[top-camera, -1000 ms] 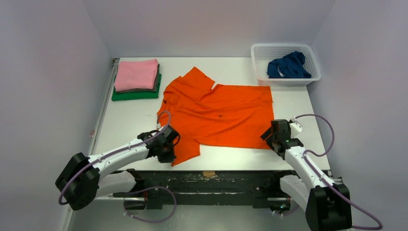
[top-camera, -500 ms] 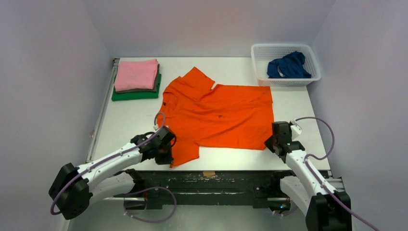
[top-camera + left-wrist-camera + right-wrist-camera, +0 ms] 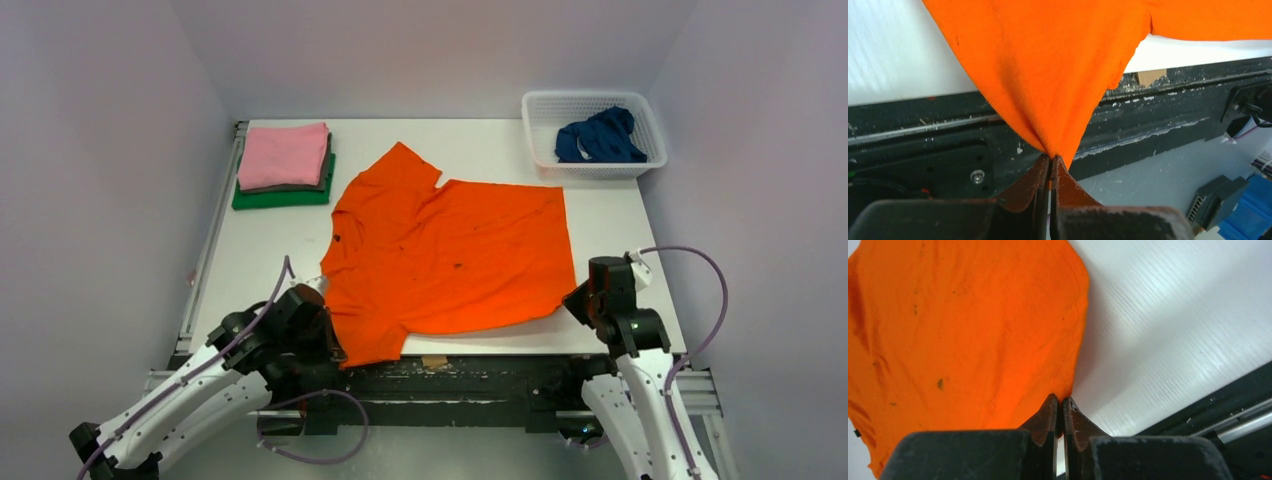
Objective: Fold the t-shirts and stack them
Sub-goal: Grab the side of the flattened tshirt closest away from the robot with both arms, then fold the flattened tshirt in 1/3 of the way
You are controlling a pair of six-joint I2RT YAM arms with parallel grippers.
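The bright orange t-shirt (image 3: 450,250) lies spread over the middle of the white table (image 3: 270,260), its near-left sleeve hanging past the front edge. My left gripper (image 3: 330,345) is shut on the tip of that sleeve; the cloth (image 3: 1048,75) bunches into the closed fingers (image 3: 1051,159). My right gripper (image 3: 578,305) is shut on the shirt's near-right corner (image 3: 998,340), with the hem pinched at the fingertips (image 3: 1060,400). A folded stack sits at the back left: pink (image 3: 283,153) on dark grey on green (image 3: 283,196). The dark blue t-shirt (image 3: 600,137) lies crumpled in the basket.
A white plastic mesh basket (image 3: 540,105) stands at the table's back right corner. A black rail (image 3: 450,375) runs along the table's front edge below the shirt. The enclosure walls stand close on both sides.
Both arms have risen, lifting the orange shirt by its near-left sleeve and near-right corner. The right gripper closed on the shirt's corner.
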